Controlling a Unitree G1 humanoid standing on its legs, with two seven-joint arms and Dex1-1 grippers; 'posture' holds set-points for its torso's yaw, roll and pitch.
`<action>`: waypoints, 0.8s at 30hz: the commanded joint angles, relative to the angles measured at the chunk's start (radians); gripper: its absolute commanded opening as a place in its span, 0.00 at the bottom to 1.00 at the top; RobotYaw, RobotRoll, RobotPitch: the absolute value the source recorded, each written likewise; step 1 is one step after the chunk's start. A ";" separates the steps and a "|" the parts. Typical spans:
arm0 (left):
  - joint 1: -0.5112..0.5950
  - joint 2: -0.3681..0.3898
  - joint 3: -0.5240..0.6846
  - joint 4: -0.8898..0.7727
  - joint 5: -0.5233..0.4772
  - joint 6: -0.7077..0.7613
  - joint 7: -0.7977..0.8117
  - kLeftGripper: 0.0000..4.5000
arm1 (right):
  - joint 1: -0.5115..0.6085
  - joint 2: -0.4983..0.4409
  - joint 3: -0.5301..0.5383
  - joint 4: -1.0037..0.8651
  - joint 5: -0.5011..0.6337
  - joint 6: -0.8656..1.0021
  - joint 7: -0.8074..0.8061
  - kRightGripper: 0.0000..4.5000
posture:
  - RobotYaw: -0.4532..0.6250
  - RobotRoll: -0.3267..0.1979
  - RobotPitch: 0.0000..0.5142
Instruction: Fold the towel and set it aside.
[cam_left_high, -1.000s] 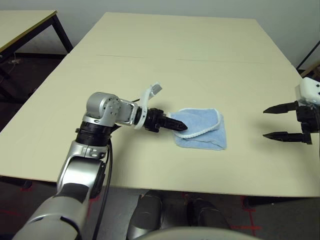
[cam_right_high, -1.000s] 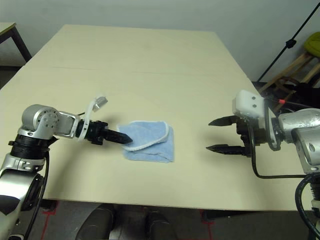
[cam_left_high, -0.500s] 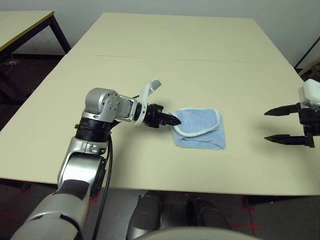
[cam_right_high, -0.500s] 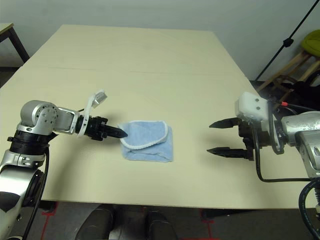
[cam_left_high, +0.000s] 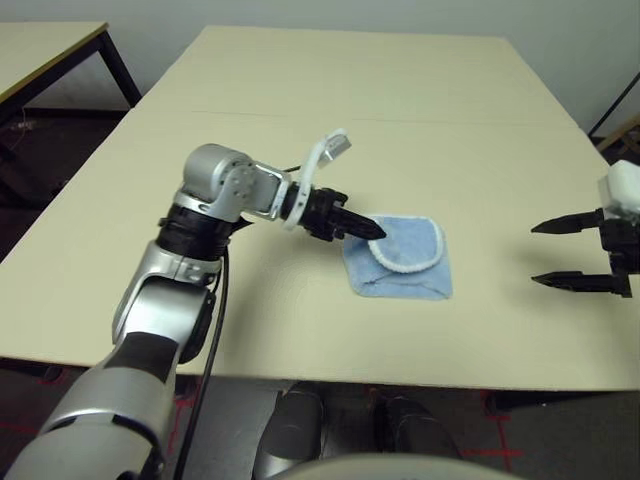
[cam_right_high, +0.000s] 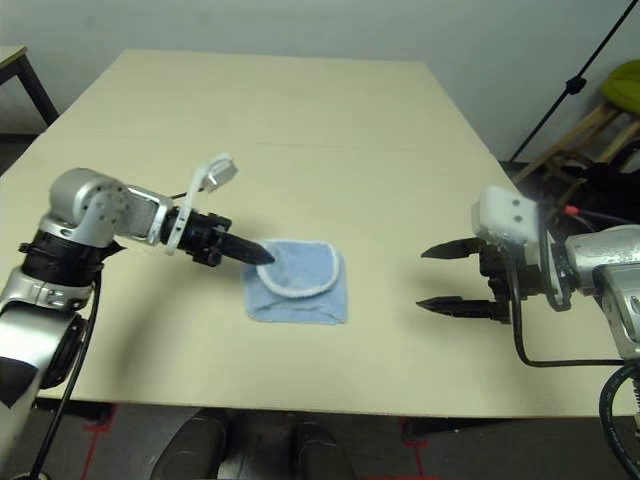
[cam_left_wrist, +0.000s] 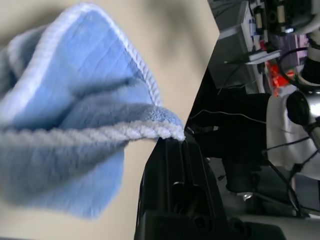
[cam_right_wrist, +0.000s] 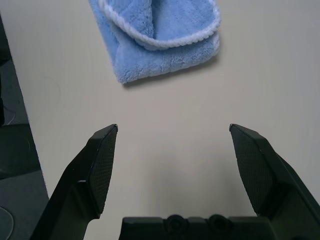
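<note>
Left wrist view: fluffy terry towel (cam_left_wrist: 75, 115), corded white edging.

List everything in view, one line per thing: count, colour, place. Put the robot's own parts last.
towel: one, light blue with white stitched edging, partly folded, on the near middle of the table, its left edge pinched and lifted.
table: one, pale beige top, under the towel.
second table: one, beige top with dark legs, far left.
wooden stool: one, light wood, far right beyond the table.
left gripper: one, black fingers, shut on the towel's left edge.
right gripper: one, black fingers, open, above the table's right side, apart from the towel.
</note>
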 joint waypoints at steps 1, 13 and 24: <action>-0.040 -0.057 -0.029 0.104 0.062 -0.069 -0.006 0.01 | 0.023 -0.019 -0.022 -0.023 0.011 0.012 -0.003 1.00 | 0.50 0.62 0.23; -0.149 -0.306 0.190 0.501 0.197 -0.288 0.225 0.05 | 0.047 -0.017 -0.034 -0.046 0.014 0.028 -0.015 1.00 | 0.49 0.62 0.24; -0.093 -0.318 0.162 0.407 0.260 -0.279 0.200 0.75 | 0.034 -0.006 -0.017 -0.044 0.013 0.034 -0.026 1.00 | 0.51 0.62 0.25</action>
